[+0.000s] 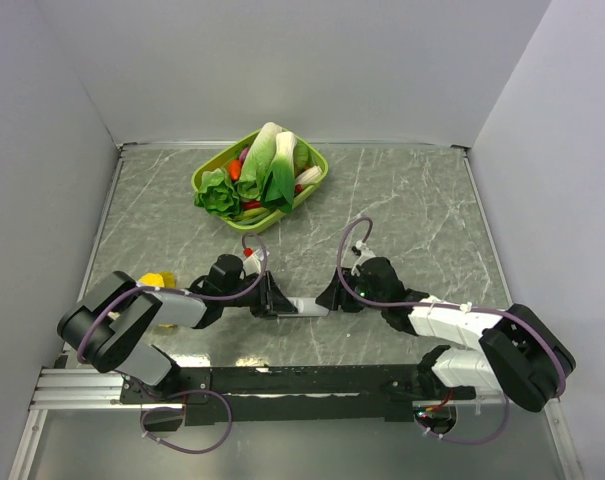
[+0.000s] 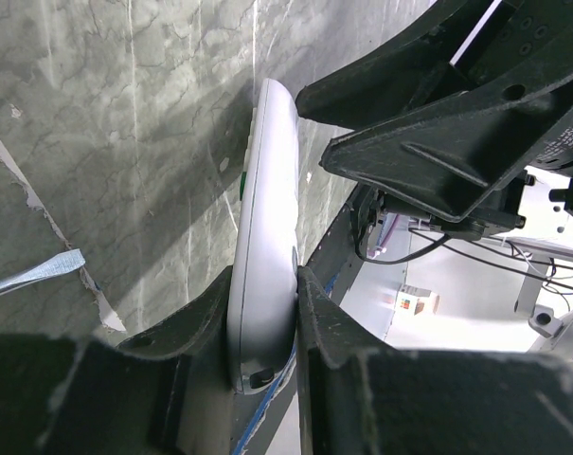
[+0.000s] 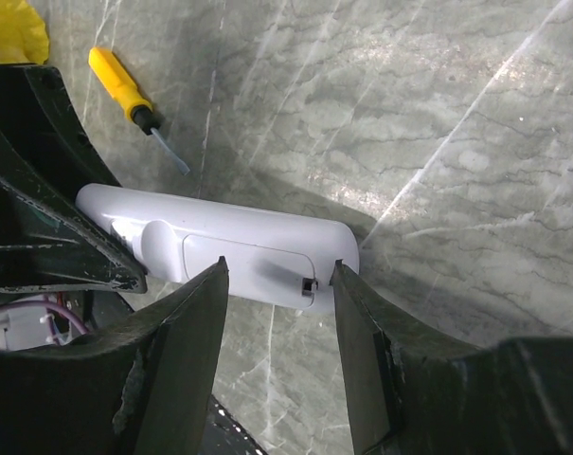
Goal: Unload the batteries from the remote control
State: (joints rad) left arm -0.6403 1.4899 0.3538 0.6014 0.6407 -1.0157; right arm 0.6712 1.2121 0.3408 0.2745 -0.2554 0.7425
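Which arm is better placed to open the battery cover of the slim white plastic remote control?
Probably the right. The right gripper is open at the closed battery cover of the slim white plastic remote control; the left gripper is shut on its other end, holding it.

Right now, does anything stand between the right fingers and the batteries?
Yes: the battery cover sits closed on the remote control, hiding the batteries. The right gripper is open over that end; the left gripper clamps the other end.
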